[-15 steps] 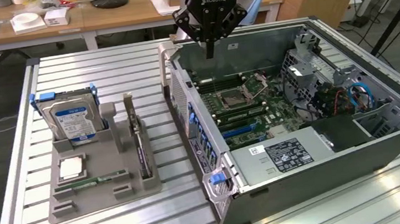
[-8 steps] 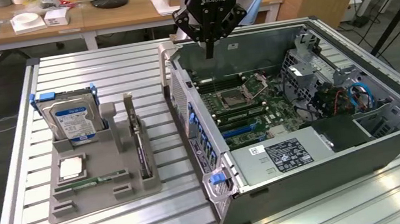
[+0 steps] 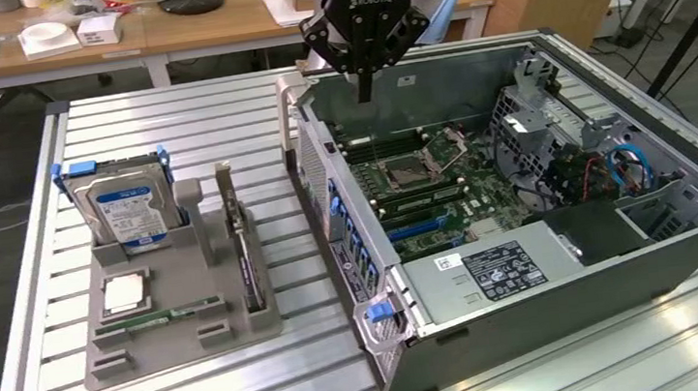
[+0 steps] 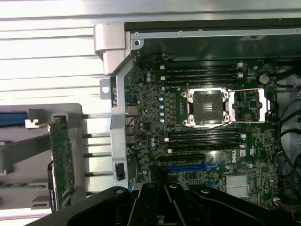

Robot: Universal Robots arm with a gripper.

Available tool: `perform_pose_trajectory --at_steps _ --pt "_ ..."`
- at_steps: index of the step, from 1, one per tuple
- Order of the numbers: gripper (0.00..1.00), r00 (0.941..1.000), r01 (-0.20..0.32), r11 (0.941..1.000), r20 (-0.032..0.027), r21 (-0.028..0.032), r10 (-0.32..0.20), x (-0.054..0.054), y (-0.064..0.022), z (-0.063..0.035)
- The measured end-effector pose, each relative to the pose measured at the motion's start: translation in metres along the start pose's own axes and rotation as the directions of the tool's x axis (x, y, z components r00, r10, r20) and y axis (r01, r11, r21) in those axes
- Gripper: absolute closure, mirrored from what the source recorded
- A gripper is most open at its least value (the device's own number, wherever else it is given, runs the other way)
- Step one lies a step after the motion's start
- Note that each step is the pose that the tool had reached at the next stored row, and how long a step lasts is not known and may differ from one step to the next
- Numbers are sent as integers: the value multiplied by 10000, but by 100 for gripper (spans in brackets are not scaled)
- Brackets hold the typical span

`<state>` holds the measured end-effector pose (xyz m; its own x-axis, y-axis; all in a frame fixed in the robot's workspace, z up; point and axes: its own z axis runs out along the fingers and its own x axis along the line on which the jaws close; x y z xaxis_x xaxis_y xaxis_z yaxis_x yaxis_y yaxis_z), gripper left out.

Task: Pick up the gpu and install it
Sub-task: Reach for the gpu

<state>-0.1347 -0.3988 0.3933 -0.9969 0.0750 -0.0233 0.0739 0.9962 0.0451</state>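
Black pincer [image 3: 366,94], fingers pressed together and holding nothing, poised above the rear edge of an open computer case [image 3: 668,264] that lies on its side. Inside the case are a motherboard [image 4: 155,117] with an open processor socket [image 4: 207,107] and white "DELL" lettering in the wrist view; the labels on the grey power supply [image 3: 493,273] are too small to read. The gpu [image 3: 248,264], a slim, dark card with a silver bracket at its far end, stands on edge in a slot of the grey tray [image 3: 183,344], well apart from the pincer, to the exterior view's left of the case. The tray also holds a hard drive [image 3: 129,209] with a blue-white label, a processor chip [image 3: 123,293] and a green memory stick [image 3: 160,317]. Everything rests on a slatted aluminium counter [image 3: 186,125]; wooden desks [image 3: 176,34] carrying white boxes stand behind.
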Motion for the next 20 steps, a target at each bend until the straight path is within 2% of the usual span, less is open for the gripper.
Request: perform_pose_trajectory --at_steps 20 --pt "89 10000 0 10000 1 -1 0 91 -7 -2"
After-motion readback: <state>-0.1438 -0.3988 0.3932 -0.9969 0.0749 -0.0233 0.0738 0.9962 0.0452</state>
